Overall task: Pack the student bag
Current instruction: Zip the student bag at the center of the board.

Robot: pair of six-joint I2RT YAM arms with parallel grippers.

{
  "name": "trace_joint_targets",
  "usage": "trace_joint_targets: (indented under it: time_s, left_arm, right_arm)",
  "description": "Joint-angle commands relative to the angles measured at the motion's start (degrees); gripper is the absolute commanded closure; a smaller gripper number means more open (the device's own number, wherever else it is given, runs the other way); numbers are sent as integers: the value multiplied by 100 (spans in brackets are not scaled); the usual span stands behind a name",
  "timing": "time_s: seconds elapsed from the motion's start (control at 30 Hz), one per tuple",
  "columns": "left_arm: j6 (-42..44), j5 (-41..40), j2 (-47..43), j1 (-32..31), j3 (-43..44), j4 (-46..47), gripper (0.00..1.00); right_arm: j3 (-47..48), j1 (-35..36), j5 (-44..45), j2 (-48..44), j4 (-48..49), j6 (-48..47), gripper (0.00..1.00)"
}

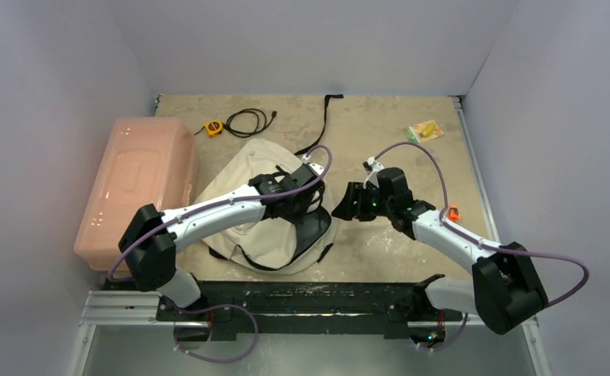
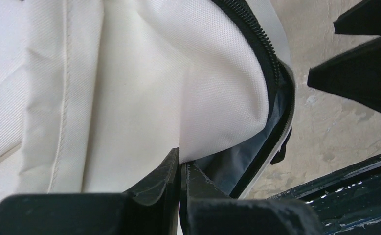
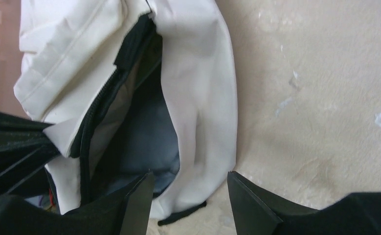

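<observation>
The left gripper (image 2: 180, 165) has its jaws pressed together on a fold of cream canvas, right at the black zipper edge of the student bag (image 1: 248, 166). The pinch lifts that flap, so the mouth gapes and the grey lining shows beneath.

The bag lies flat at mid-table, just right of the pink bin (image 1: 141, 176). Its opening faces right, toward the other arm, and one black strap (image 1: 329, 117) trails off to the far side.

It looks soft and light, and the cloth creases and sags wherever it is not held. A grip on the broad panels would probably only bunch the fabric. The stitched zipper rim seems the firmer place to hold, and the weave looks coarse enough not to slip. The mouth would likely fall shut if that flap were let go.

The right gripper (image 3: 188, 191) sits at the bag's right side with its jaws apart, about half spread and holding nothing. In the right wrist view the bag's lower right wall lies between and just beyond the two fingers (image 3: 140, 203). I cannot tell whether either pad touches the cloth. Further right is bare table (image 1: 388, 235), with a small yellow packet (image 1: 424, 130) at the far right.
</observation>
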Motion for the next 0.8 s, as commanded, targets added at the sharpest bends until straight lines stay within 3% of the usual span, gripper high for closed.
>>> trace_joint_targets:
  time_s: [0.0,0.4,0.53,0.6,0.67,0.77]
  left_arm:
    - [-175,-422,-611,32,-249,-88,100]
    - [-393,-411,-1083,30,-525,-210,100]
    - [-529,-212,-1141,32,-764,34,100]
    - [-539,-139,-1128,32,-846,123,100]
    - [-534,-136,-1069,32,-902,136,100]
    - [-465,-120,-926,29,-996,198,100]
  right_arm:
    - [652,243,388,275,196,-21,38]
    - [1400,1753,3474,1546,736,-847,37]
    - [1507,1882,4299,1860,812,-574,56]
    - [1400,1849,4233,1779,991,-436,74]
    - [1302,1781,4004,1529,982,-296,100]
    - [866,1315,2894,1017,1098,176,100]
